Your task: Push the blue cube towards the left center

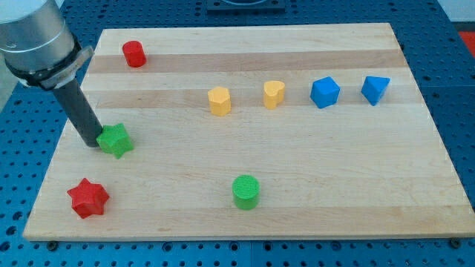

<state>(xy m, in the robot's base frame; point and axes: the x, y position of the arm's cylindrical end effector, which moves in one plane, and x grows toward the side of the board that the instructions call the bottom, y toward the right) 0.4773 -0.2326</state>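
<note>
The blue cube sits on the wooden board at the view's upper right. A second blue block, wedge-like, lies just right of it. My tip is at the view's left, touching the left side of a green star. The tip is far to the left of the blue cube, with two yellow blocks between them.
A yellow hexagonal block and a yellow heart-like block lie left of the blue cube. A red cylinder is at top left, a red star at bottom left, a green cylinder at bottom centre. Board's left edge is close to the tip.
</note>
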